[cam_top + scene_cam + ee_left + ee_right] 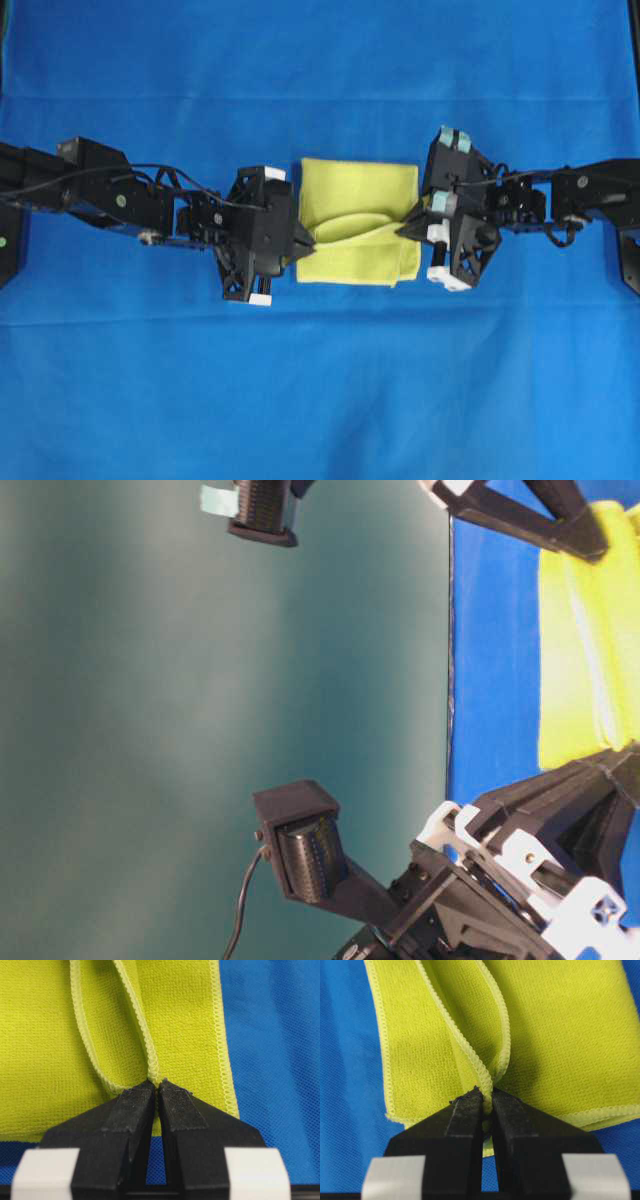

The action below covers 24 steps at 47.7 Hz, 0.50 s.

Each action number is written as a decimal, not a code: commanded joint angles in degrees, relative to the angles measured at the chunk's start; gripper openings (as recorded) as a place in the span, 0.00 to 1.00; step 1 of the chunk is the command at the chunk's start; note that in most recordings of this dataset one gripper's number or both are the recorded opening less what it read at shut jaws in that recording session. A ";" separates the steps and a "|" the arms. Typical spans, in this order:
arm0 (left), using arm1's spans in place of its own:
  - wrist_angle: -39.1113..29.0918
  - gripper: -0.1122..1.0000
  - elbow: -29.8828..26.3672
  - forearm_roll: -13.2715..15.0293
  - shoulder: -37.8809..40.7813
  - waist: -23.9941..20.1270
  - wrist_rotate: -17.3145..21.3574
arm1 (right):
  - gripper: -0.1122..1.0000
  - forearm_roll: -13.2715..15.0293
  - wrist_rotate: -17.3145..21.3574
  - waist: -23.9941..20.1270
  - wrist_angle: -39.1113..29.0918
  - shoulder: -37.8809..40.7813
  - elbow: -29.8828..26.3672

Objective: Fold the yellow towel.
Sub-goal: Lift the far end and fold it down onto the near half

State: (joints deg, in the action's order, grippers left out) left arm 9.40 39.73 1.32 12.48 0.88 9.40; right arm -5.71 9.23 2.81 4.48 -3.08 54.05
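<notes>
Slippage is the risk: the towel [358, 222] lies mid-frame on the blue cloth [320, 400], left gripper [156, 1083] and right gripper [486, 1091] each pinched on only its hem, so uneven pulling could skew the fold.

I see open blue cloth [320, 400] toward twelve and six. Both arms block three and nine of the yellow towel [360, 205]
</notes>
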 commanded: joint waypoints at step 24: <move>-0.26 0.36 -1.58 0.00 -0.35 0.97 0.18 | 0.47 -0.79 0.09 -3.34 -0.26 0.79 -1.32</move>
State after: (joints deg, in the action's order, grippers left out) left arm 9.05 38.76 1.32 13.10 1.58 10.02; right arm -6.33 9.23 0.26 4.04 -1.93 53.88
